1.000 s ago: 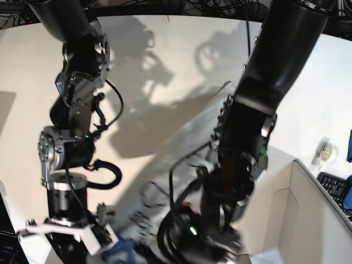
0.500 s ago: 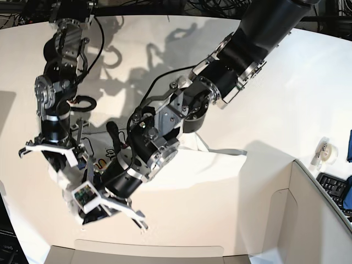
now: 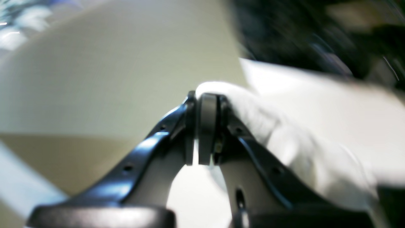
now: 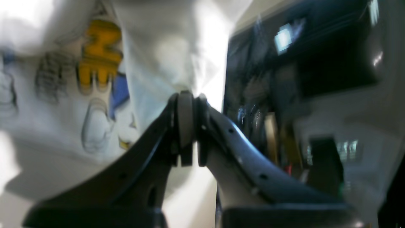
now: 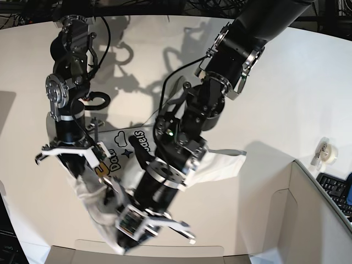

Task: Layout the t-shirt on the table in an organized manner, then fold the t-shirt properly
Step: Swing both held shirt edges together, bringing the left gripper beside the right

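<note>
The white t-shirt (image 5: 223,160) is held up crumpled over the white table (image 5: 286,82), its blue and yellow print (image 5: 127,146) showing between the two arms. In the left wrist view my left gripper (image 3: 204,98) is shut on a fold of plain white t-shirt cloth (image 3: 284,136). In the base view that gripper (image 5: 122,240) sits low near the front edge with bunched cloth. My right gripper (image 4: 189,98) is shut on the t-shirt (image 4: 158,53) beside the yellow letters. In the base view it (image 5: 82,179) hangs at the shirt's left end.
A tape roll (image 5: 324,151) rests at the right on the table. A white box wall (image 5: 308,220) rises at the lower right, with a keyboard (image 5: 333,184) behind it. The left arm's black links (image 5: 220,71) cross over the middle of the shirt.
Both arms swung back over the table, shut throughout. The left gripper has moved right and toward the front edge with cloth. The shirt is drawn out wider and its print shows.
</note>
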`<state>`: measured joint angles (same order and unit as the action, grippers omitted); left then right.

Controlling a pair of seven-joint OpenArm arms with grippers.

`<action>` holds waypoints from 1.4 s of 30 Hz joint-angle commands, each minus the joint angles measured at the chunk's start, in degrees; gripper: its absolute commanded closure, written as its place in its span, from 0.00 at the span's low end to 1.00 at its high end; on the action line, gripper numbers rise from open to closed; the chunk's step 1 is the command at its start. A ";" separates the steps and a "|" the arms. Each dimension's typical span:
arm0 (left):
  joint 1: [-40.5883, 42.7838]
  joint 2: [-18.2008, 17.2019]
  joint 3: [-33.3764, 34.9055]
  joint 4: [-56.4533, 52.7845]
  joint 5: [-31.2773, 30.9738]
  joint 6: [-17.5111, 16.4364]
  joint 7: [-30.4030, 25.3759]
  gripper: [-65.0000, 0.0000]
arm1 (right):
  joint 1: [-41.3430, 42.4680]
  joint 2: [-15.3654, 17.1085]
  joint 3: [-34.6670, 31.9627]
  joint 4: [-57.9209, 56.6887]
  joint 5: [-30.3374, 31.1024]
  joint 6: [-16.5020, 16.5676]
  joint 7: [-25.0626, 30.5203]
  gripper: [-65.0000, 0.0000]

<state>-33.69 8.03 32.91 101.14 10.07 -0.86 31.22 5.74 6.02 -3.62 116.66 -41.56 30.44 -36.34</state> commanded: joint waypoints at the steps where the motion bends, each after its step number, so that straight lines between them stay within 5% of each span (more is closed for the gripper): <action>1: -2.48 0.97 -2.53 2.20 0.26 0.29 -1.64 1.00 | 3.27 0.18 -1.70 1.10 -0.24 -0.59 1.22 1.00; 4: -5.47 0.89 -9.04 5.63 0.26 0.29 -0.59 1.00 | 9.52 -1.49 -7.50 1.01 -0.42 -0.59 1.13 1.00; 13: -13.82 -9.83 -24.25 11.43 -0.09 0.29 5.30 1.00 | 28.06 -14.94 -25.35 -4.00 -6.66 -0.59 1.22 1.00; 22: -19.27 -17.75 -32.07 11.43 -0.09 0.29 5.57 1.00 | 40.99 -15.02 -35.46 -9.98 -6.57 -1.12 1.48 1.00; 42: -32.55 -27.68 -38.75 11.43 -0.09 0.29 5.66 1.00 | 57.69 -15.02 -35.81 -10.51 -3.14 -1.21 1.48 1.00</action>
<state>-64.14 -19.27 -5.65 112.16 9.82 -0.73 38.52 61.25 -8.82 -39.83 105.54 -44.01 30.39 -35.05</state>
